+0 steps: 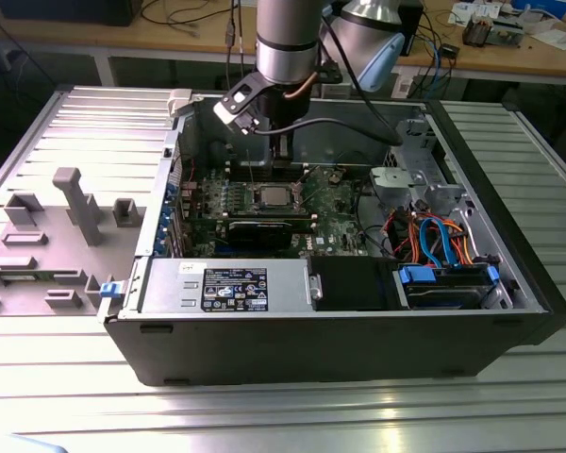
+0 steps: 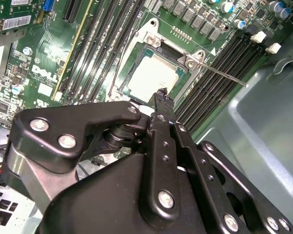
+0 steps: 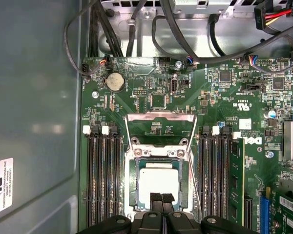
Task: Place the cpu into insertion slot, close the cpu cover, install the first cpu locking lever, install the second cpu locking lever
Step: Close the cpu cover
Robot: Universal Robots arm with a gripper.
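Cpu [image 3: 158, 181] sat seated in insertion slot [image 3: 135, 187]. Cpu cover [image 3: 160, 117] stood swung open at slot's edge opposite gripper [image 3: 161, 199]. Gripper hovered over slot's other edge, fingers pressed together, holding nothing. Locking lever [image 2: 224, 74] jutted free beside slot.

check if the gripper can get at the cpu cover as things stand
Probably yes. In the first wrist view the gripper hangs over the edge of the cpu, and the cpu cover stands open just beyond the chip, with no cable or part between them.
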